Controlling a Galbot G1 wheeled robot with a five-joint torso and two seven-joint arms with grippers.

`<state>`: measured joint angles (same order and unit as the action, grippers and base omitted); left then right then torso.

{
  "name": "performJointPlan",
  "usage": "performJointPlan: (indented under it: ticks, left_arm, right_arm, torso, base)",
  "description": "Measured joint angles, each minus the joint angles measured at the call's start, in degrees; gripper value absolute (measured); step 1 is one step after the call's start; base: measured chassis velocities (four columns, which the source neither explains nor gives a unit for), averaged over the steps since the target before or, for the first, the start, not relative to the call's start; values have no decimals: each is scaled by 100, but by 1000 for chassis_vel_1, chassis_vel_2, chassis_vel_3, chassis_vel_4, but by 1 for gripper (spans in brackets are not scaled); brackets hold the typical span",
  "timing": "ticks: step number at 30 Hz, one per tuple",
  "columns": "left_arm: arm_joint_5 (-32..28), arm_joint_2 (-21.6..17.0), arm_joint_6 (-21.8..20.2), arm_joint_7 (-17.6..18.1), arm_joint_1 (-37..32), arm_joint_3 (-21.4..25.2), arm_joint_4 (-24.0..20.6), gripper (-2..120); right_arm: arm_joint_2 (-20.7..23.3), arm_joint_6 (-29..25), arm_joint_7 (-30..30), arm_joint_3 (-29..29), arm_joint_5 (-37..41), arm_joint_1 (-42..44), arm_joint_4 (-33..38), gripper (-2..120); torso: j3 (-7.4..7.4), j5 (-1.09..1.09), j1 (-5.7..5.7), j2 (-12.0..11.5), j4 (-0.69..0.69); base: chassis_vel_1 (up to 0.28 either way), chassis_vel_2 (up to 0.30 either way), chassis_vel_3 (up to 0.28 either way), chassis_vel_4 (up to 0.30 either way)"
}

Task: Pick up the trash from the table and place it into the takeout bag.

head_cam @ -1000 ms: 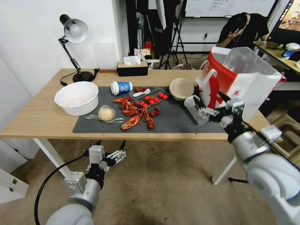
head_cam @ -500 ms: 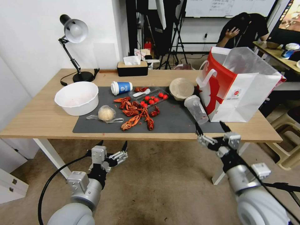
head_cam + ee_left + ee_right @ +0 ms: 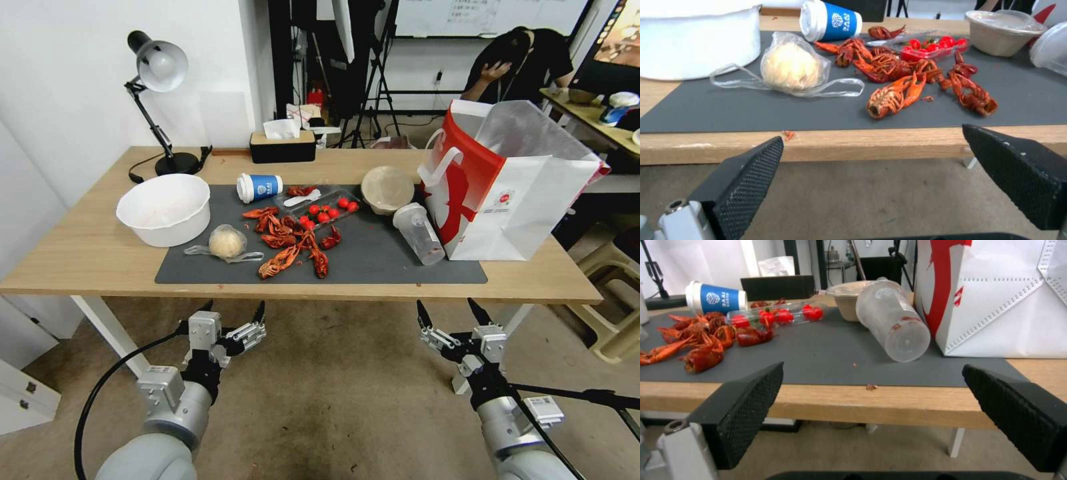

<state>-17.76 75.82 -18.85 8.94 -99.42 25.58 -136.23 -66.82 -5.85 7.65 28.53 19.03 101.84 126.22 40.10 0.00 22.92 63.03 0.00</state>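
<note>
Head view shows both hands low before the near edge of the long light-wood surface, neither holding anything: the left hand and the right hand each hang with fingers spread wide. On the dark grey mat the trash lies uncollected: red crayfish shells, a plastic-wrapped pale ball, a tipped blue-and-white paper cup, a round translucent lidded container and a clear plastic cup on its side, just beside the upright red-and-white paper takeout bag. The step seems to be drawing the right hand back and down. Next, a hand would likely need to rise above the surface edge, reach over the mat and close on one item. The paper cup carries a white logo, and the bag a small red one; the cup's reads BAAI, the bag's is not readable.
</note>
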Motion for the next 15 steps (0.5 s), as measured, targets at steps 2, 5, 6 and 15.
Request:
performJointPlan:
  ticks: [2, 5, 6, 15]
  left_arm:
    - [2, 2, 2, 6, -1, -1, 3, 100]
    - [3, 5, 5, 15, 2, -1, 5, 100]
    - [5, 6, 6, 17, 2, -1, 5, 100]
    - [17, -7, 19, 20, -9, 7, -9, 100]
  right_arm:
    - [5, 4, 0, -2, -8, -1, -7, 100]
    - [19, 15, 0, 0, -9, -10, -7, 100]
    - [34, 34, 2, 0, -8, -17, 0, 100]
    - [668, 710, 162, 3, 528, -827, 169, 100]
  torso:
    - [0, 1, 0, 0, 0]
    - [0, 0, 0, 0, 0]
    - [0, 1, 0, 0, -1]
    - [0, 1, 0, 0, 0]
  base:
    - [0, 0, 0, 0]
    - [0, 0, 0, 0]
    - [0, 0, 0, 0]
    - [0, 0, 0, 0]
